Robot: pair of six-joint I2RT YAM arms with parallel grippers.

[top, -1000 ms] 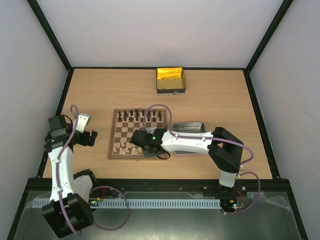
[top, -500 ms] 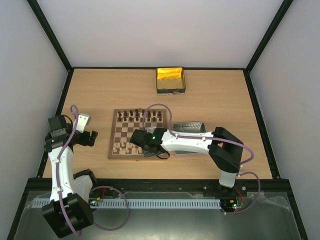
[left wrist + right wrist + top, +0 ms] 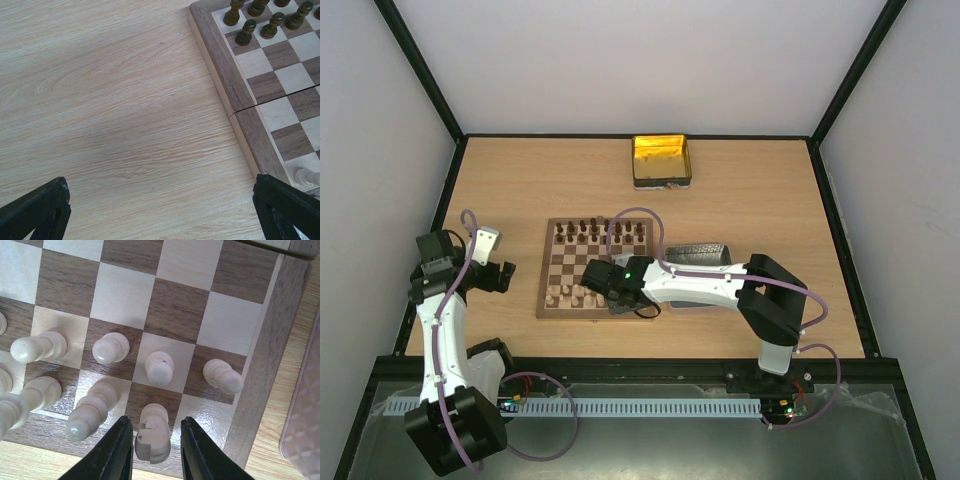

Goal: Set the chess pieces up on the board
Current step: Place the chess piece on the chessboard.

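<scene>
The board [image 3: 582,262] lies mid-table. Dark pieces [image 3: 598,231] fill its far two rows; cream pieces [image 3: 570,294] stand along its near rows. My right gripper [image 3: 603,283] hangs over the near right corner. In the right wrist view its fingers [image 3: 120,445] straddle a cream knight [image 3: 156,432] standing upright on a dark back-row square, with a small gap on each side. Cream pawns [image 3: 111,347] stand just beyond it. My left gripper [image 3: 505,275] is open and empty above bare table left of the board [image 3: 260,80].
A yellow-gold tin [image 3: 662,160] sits at the back of the table. A grey metal tray [image 3: 700,252] lies against the board's right side, partly under my right arm; its edge shows in the right wrist view [image 3: 305,405].
</scene>
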